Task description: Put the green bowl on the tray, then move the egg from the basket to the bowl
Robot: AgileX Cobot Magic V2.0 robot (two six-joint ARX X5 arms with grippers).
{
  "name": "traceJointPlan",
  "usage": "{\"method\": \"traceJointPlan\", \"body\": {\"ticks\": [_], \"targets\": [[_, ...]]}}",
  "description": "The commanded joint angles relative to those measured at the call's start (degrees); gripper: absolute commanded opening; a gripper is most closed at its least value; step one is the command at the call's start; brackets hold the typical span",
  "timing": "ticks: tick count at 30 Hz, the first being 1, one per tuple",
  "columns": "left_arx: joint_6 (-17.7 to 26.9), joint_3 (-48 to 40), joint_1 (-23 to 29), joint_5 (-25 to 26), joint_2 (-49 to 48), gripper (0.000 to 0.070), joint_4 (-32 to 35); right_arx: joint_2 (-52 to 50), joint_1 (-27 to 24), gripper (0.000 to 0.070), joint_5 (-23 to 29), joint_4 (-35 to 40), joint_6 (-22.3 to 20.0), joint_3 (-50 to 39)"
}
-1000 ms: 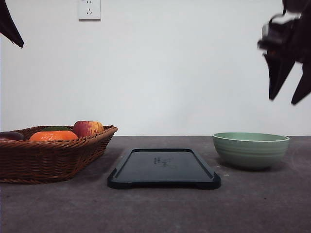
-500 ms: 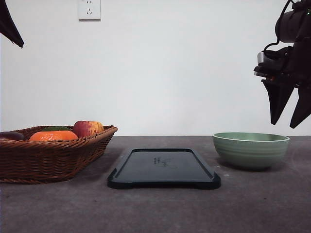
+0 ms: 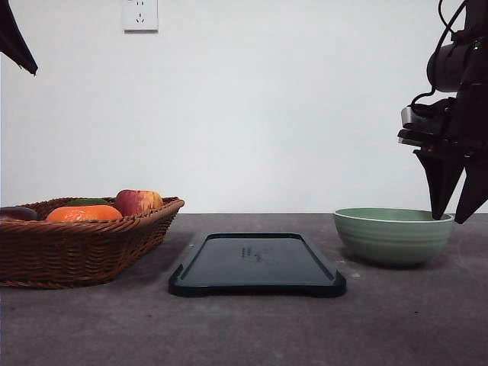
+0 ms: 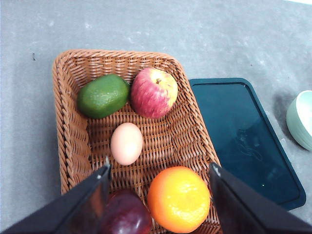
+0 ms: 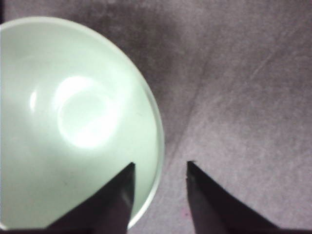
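The green bowl [image 3: 393,235] sits on the table to the right of the tray [image 3: 258,263], which holds nothing. My right gripper [image 3: 450,219] is open with its tips level with the bowl's right rim. Its dark fingers [image 5: 122,195] straddle the rim of the green bowl [image 5: 73,122], one inside and one outside. The egg [image 4: 126,143] lies in the middle of the basket [image 4: 68,126]. High above that basket my left gripper [image 4: 160,170] hangs open and holds nothing. The tray [image 4: 243,141] and the bowl [image 4: 302,119] lie to the right of the basket.
Beside the egg the basket [image 3: 76,244] holds a green fruit [image 4: 103,95], a red apple [image 4: 154,92], an orange [image 4: 179,199] and a dark red fruit [image 4: 125,214]. A white wall with a socket [image 3: 139,14] stands behind the grey table.
My right gripper has come down from well above the bowl to its right rim. The left arm, bowl, tray and basket have not moved.
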Motion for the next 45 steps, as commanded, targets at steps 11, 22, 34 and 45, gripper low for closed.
{"method": "traceJointPlan", "body": {"ticks": [11,22,34,45], "targets": [[0.37,1.33,-0.04,0.31,0.33,0.0399,0.42,1.84,-0.02,0.0,-0.2,-2.97,0.41,2.91],[0.37,1.33,-0.04,0.31,0.33,0.0396,0.46,1.84,4.48,0.0001,-0.3,-14.89,0.43,16.1],[0.35,1.33,-0.04,0.31,0.33,0.0396,0.44,9.75,16.26,0.0001,-2.43,-15.03,5.6,28.13],[0.35,1.33,-0.04,0.31,0.33,0.0396,0.43,17.25,21.89,0.0001,-2.63,-9.89,7.19,30.1]]}}
